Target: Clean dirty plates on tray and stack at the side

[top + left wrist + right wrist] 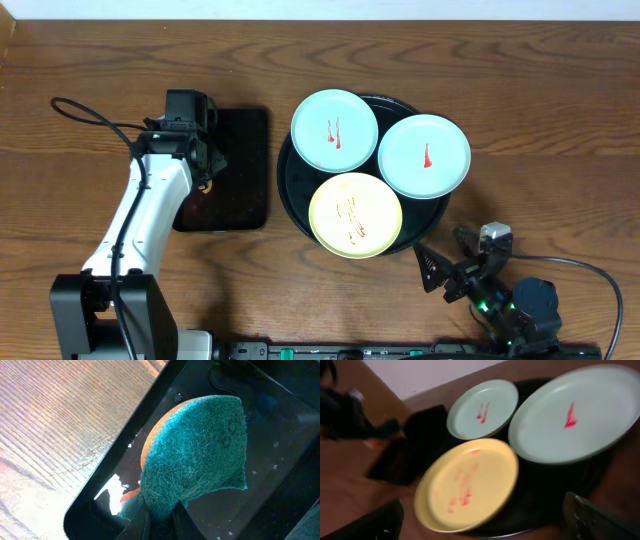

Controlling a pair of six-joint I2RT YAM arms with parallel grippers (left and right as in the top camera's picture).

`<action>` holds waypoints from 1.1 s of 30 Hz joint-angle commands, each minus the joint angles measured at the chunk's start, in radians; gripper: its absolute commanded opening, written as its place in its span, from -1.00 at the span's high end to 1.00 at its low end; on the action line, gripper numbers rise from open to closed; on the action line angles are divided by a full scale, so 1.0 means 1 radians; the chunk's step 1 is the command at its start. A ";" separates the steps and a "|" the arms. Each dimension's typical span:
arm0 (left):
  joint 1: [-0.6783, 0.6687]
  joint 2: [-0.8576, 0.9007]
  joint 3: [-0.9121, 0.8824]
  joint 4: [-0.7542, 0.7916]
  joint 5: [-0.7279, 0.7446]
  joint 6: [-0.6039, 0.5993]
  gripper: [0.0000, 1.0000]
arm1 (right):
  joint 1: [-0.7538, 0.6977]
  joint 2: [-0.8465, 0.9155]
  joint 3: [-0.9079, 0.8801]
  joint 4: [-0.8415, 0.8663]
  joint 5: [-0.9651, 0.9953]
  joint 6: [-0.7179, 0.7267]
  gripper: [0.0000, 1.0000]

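Fetching step, apparently. Left fingers (149, 529) clenched on sponge (195, 455); right fingers (590, 520) released, empty. Next move likely: sponge to streaked plates (355, 215).

Your two arms
Your left arm (140, 215) is white-shelled with black joints and a looping black cable (100, 116); your right arm (500, 300) is black, green-lit.

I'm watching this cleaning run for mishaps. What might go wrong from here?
The pale yellow round plate overhangs the rim of the round glossy black tray, so scrubbing may knock it off. The left pincer grips the green scouring sponge by one edge only; it may fold or slip out.
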State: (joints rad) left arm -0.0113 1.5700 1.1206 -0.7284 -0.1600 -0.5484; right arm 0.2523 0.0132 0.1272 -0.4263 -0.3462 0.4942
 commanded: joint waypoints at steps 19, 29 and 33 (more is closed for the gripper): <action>-0.002 0.005 -0.002 -0.013 -0.005 0.013 0.86 | -0.010 0.030 0.044 0.150 -0.180 0.055 -0.55; -0.002 -0.045 0.001 0.020 -0.001 0.061 0.86 | -0.010 0.586 0.437 -0.116 0.025 -0.287 -0.50; -0.002 -0.118 0.008 0.053 -0.002 0.093 0.85 | -0.009 0.864 0.614 -0.228 0.094 -0.389 -0.41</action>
State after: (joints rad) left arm -0.0113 1.5398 1.1202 -0.6998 -0.1566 -0.5034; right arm 0.2523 0.7025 0.6258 -0.6029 -0.3500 0.2600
